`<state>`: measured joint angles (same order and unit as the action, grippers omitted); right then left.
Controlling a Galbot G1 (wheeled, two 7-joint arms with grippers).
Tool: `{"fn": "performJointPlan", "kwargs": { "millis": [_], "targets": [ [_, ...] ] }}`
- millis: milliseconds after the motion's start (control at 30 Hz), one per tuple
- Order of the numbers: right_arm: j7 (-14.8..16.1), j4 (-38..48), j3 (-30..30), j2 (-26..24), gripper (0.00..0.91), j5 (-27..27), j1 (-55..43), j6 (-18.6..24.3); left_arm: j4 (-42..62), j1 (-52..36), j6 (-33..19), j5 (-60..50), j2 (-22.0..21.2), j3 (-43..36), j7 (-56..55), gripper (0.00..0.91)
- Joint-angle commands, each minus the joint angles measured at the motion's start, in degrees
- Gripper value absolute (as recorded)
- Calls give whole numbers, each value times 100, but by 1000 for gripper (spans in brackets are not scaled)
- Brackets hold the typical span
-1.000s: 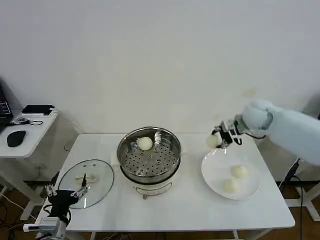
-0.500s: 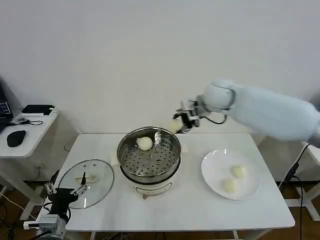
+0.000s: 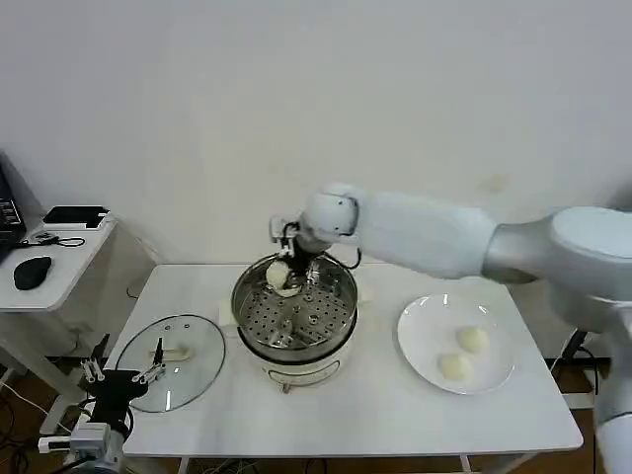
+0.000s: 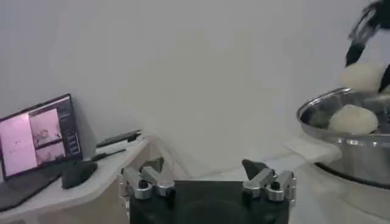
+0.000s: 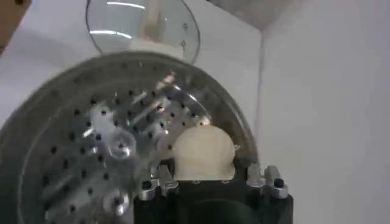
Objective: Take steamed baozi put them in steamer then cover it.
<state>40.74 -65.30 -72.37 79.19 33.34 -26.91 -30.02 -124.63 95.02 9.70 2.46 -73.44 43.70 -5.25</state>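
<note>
The right gripper (image 3: 283, 265) pinches a smooth, cream-white baozi (image 5: 203, 153) over the far rim of the shiny perforated steamer (image 3: 293, 314). A second bun (image 4: 353, 119) lies just below it. The left gripper (image 3: 122, 376), fingers spread, hangs beside the glass cover (image 3: 171, 360).

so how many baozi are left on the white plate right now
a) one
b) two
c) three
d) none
b) two baozi lie on the white plate, while the right gripper holds another over the steamer, beside the one already on its tray.
</note>
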Motion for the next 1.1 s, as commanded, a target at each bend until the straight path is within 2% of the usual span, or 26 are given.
{"fn": "performJointPlan", "kwargs": {
  "millis": [33,800,867,900,1100],
  "targets": [
    [-62,558,18,650,655,129,369,-255,17,0,1,-2,-9,-10,0,907],
    [87,458,10,651,655,37,356,-320,43,24,-15,-14,-45,-43,-3,907],
    [91,455,15,636,695,14,366,-309,42,24,-16,-14,-50,-41,-4,907],
    [78,442,13,619,907,-21,374,-309,41,22,-15,-13,-50,-40,-3,907],
    [74,103,-1,353,907,-35,191,-259,35,35,-14,-13,-64,-40,-5,907]
  ]
}}
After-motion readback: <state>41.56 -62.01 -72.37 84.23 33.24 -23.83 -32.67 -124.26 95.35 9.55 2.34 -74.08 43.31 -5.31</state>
